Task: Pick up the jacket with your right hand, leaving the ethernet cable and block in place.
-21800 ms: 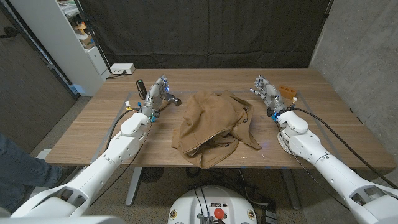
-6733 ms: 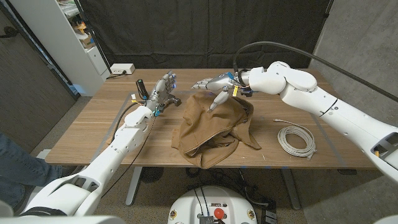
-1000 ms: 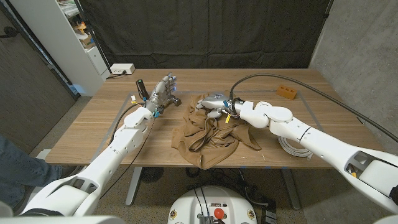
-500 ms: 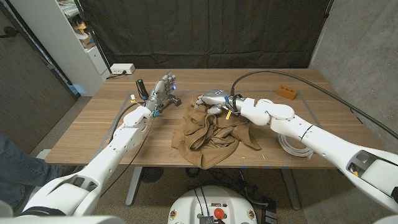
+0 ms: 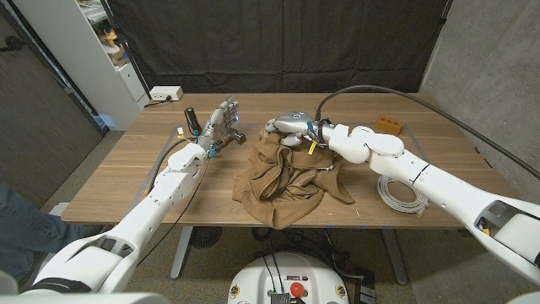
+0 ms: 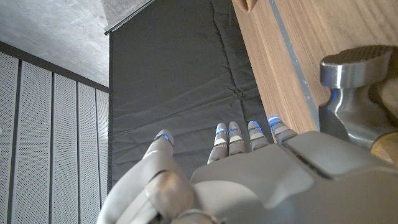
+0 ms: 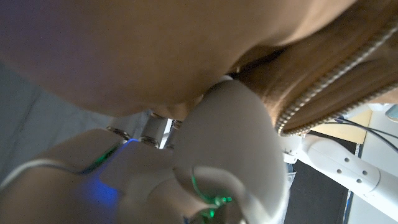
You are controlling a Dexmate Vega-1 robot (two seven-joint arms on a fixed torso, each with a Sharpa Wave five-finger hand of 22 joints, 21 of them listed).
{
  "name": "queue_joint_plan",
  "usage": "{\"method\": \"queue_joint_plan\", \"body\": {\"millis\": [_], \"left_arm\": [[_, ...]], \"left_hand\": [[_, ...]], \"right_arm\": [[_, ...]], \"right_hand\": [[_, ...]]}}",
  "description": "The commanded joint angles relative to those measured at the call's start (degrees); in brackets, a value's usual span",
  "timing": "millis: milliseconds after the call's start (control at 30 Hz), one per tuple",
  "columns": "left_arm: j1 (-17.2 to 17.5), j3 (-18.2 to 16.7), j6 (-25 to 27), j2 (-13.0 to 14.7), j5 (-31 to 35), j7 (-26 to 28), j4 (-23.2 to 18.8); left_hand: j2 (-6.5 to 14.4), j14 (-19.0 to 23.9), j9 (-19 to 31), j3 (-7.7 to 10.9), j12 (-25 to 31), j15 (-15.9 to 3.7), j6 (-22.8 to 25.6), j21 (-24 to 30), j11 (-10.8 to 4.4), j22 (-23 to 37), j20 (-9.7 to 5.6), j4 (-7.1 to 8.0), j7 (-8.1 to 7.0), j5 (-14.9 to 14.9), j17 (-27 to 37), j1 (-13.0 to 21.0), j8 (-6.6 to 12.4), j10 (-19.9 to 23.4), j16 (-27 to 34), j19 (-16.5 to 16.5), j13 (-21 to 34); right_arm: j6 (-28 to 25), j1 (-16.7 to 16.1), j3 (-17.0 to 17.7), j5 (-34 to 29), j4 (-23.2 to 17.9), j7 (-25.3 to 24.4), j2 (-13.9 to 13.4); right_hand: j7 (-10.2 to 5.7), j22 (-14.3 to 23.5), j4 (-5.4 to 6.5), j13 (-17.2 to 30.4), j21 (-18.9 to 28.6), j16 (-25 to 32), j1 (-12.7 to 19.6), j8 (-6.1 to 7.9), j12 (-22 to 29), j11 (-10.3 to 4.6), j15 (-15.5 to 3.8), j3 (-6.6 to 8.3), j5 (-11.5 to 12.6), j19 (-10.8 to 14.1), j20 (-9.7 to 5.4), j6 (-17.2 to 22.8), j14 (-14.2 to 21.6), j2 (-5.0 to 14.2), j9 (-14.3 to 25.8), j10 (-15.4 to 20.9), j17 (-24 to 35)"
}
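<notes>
Jacket (image 5: 283,173) now lifted higher by right hand (image 5: 291,129)

Overhead head camera, two close wrist cameras

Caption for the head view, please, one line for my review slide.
Right robot hand grips the brown jacket at its far edge; ethernet cable and block lie untouched.

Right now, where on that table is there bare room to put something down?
Bare wood lies along the table's near left side, beside the left arm, and at the far middle edge. The middle is crowded: the right hand grips the jacket. The coiled cable and orange block take the right side.
</notes>
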Motion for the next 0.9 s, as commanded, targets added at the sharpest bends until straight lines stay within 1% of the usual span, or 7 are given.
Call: {"method": "queue_joint_plan", "body": {"millis": [33, 67, 200, 433, 600, 767, 900], "left_arm": [[0.0, 0.0, -0.3, 0.0, 0.2, 0.1, -0.4], [0.1, 0.0, -0.3, -0.1, 0.1, 0.1, -0.5], [0.2, 0.0, -0.4, 0.0, 0.2, 0.2, -1.0], [0.7, 0.0, -0.2, 0.2, 0.4, 0.7, -2.0], [1.1, -0.1, 0.1, 0.4, 0.5, 1.1, -2.9], [1.4, -0.3, 0.2, 0.7, 0.5, 1.4, -3.6], [1.6, -0.4, 0.5, 0.9, 0.4, 1.6, -4.0]], "left_hand": [[0.2, 0.3, 0.2, 0.05, 0.1, 0.07, 0.6, 0.3, 0.13, 0.3, 0.40, -0.12, 0.08, 0.0, 0.3, -0.2, 0.22, 0.5, 0.3, 0.2, 0.1], [0.2, 0.3, 0.2, 0.05, 0.1, 0.12, 0.6, 0.3, 0.19, 0.3, 0.38, -0.12, 0.06, 0.0, 0.3, -0.2, 0.22, 0.5, 0.3, 0.2, 0.1], [0.2, 0.3, 0.2, 0.05, 0.1, 0.08, 0.6, 0.3, 0.18, 0.3, 0.38, -0.14, 0.04, 0.0, 0.3, -0.2, 0.20, 0.5, 0.3, 0.2, 0.1], [0.3, 0.3, 0.2, 0.05, 0.1, 0.08, 0.6, 0.3, 0.14, 0.3, 0.41, -0.18, 0.06, 0.0, 0.3, -0.2, 0.19, 0.5, 0.3, 0.2, 0.1], [0.3, 0.3, 0.2, 0.05, 0.1, 0.06, 0.6, 0.3, 0.13, 0.3, 0.35, -0.20, 0.09, 0.0, 0.3, -0.2, 0.19, 0.5, 0.3, 0.2, 0.1], [0.3, 0.3, 0.2, 0.05, 0.1, 0.06, 0.7, 0.3, 0.23, 0.3, 0.36, -0.23, 0.07, 0.0, 0.3, -0.2, 0.21, 0.5, 0.3, 0.2, 0.1], [0.3, 0.3, 0.2, 0.05, 0.1, 0.13, 0.7, 0.2, 0.21, 0.3, 0.43, -0.25, 0.13, 0.0, 0.3, -0.2, 0.18, 0.5, 0.3, 0.1, 0.1]], "right_arm": [[-0.3, -0.3, 2.4, -0.1, -5.6, 1.3, -2.2], [-0.2, -0.3, 2.6, -0.6, -5.9, 1.1, -2.4], [-0.3, -0.4, 3.3, -1.2, -7.4, 1.1, -3.0], [-0.1, -0.1, 4.5, -0.8, -9.8, 3.1, -4.2], [0.0, 0.3, 5.4, 1.0, -11.0, 5.0, -4.4], [-0.5, 0.8, 6.3, 4.0, -11.7, 7.5, -4.2], [-0.8, 1.3, 6.6, 4.4, -12.4, 8.4, -4.3]], "right_hand": [[0.08, 0.2, 0.09, 0.4, 0.9, -0.3, 5.5, 0.08, 0.5, -0.18, -10.97, 0.35, 0.4, 9.1, -13.00, 0.5, 3.0, 4.82, 0.3, 0.3, 0.5], [-0.02, 0.3, 0.14, 0.5, 1.0, -0.4, 5.5, 0.06, 0.5, -0.40, -10.95, 0.39, 0.4, 9.0, -13.00, 0.4, 3.1, 4.88, 0.3, 0.3, 0.6], [-0.08, 0.4, 0.31, 0.8, 1.5, -0.7, 5.3, 0.11, 0.5, -0.36, -10.94, 0.43, 0.5, 8.7, -13.01, 0.4, 3.5, 4.93, 0.5, 0.4, 1.0], [-0.30, 0.4, 0.36, 1.1, 2.2, -1.1, 5.3, -0.10, 0.5, -0.21, -10.96, 0.54, 0.7, 8.3, -13.02, 0.1, 3.6, 4.91, 0.4, 0.4, 1.4], [-0.21, 0.5, 0.25, 1.6, 2.9, -1.9, 5.4, -0.37, 0.1, -0.13, -10.89, 0.80, 1.0, 7.7, -13.05, 0.0, 3.3, 4.90, 0.2, -0.3, 1.9], [-0.12, 0.6, 0.42, 1.7, 3.4, -2.1, 5.2, -0.52, 0.0, -0.18, -10.89, 0.90, 1.2, 7.3, -13.05, 0.1, 3.6, 5.03, 0.1, -0.2, 2.3], [-0.11, 0.6, 0.42, 1.4, 3.8, -2.4, 5.2, -0.78, -0.3, -0.08, -10.92, 1.11, 1.5, 7.0, -13.07, 0.0, 3.9, 5.18, -0.2, 0.0, 2.5]]}}
